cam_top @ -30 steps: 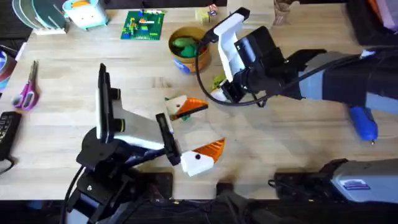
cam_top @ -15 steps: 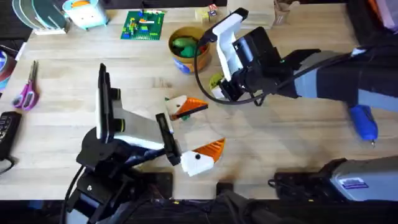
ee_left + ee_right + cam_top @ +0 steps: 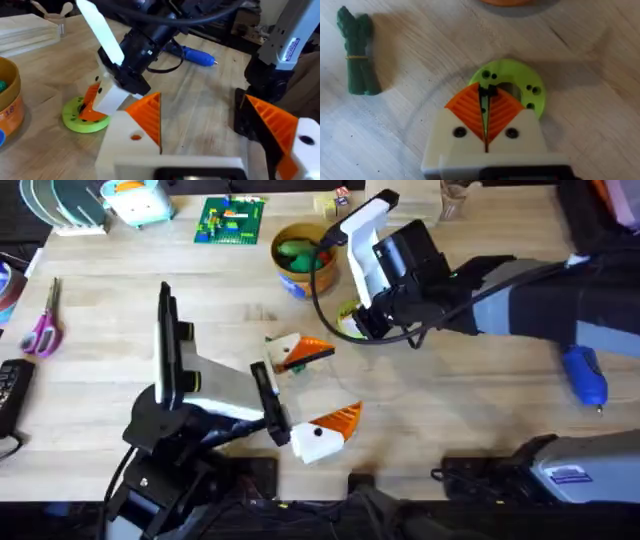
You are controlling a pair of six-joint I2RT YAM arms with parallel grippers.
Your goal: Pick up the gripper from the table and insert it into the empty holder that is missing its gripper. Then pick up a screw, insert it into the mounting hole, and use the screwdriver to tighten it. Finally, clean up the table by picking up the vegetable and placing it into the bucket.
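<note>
Right arm [image 3: 470,280] a little farther forward, fingers [image 3: 470,107] closed over lime-green disc [image 3: 532,90].

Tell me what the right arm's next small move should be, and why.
Probably a short, straight lift with the lime-green disc. The right gripper sits low over the disc with its orange pads pressed together, and the disc's rim seems pinched at their tips. Rising first would show whether it is really held.

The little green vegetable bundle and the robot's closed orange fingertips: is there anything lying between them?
No. In the right wrist view, bare wood separates the vegetable from the right gripper, whose tips sit over a lime-green disc.
</note>
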